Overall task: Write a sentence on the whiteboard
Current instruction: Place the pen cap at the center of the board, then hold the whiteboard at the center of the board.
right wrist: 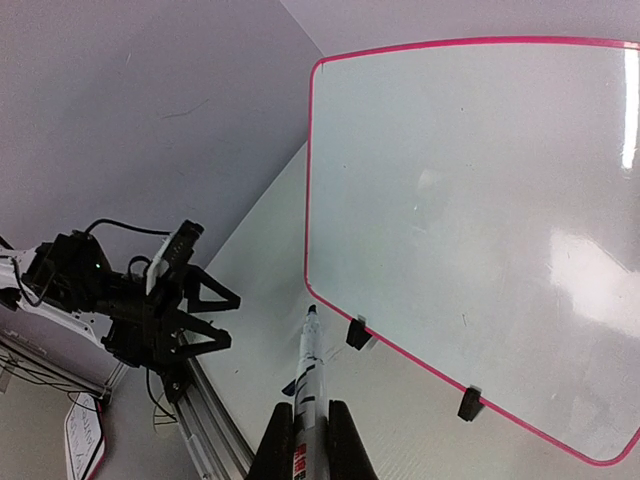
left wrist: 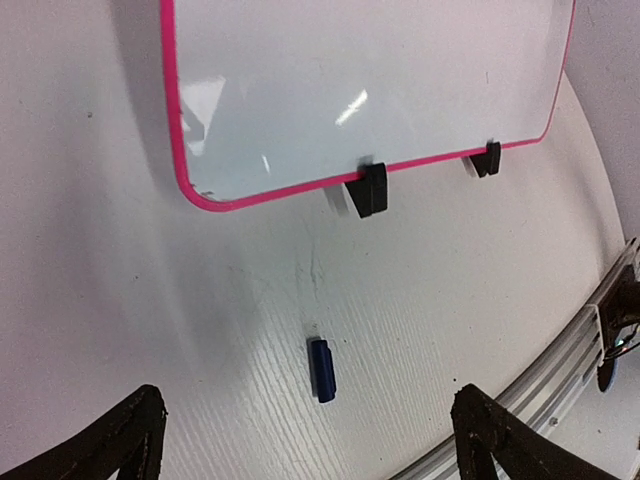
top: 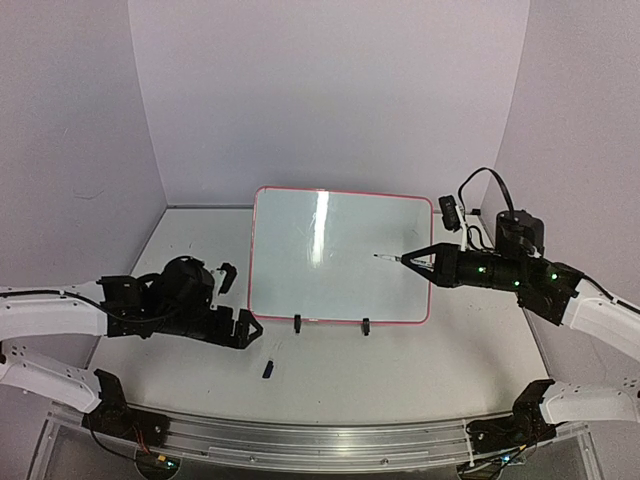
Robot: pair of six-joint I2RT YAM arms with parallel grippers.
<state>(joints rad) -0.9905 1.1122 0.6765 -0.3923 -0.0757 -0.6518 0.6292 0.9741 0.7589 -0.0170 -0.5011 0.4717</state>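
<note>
The whiteboard (top: 340, 255) lies mid-table, red-rimmed, its surface blank, with two black clip feet (left wrist: 368, 190) on its near edge. My right gripper (top: 412, 260) is shut on an uncapped white marker (right wrist: 310, 360), which points left with its dark tip over the board's right part; I cannot tell if it touches. My left gripper (top: 238, 300) stands open just left of the board's near-left corner, nothing between its fingers (left wrist: 130, 440). A small blue cap (left wrist: 321, 369) lies on the table below it, also seen in the top view (top: 268, 369).
Grey walls close in the table at the back and both sides. A metal rail (top: 300, 440) runs along the near edge. A small black camera unit (top: 450, 212) with a cable sits beside the board's far-right corner.
</note>
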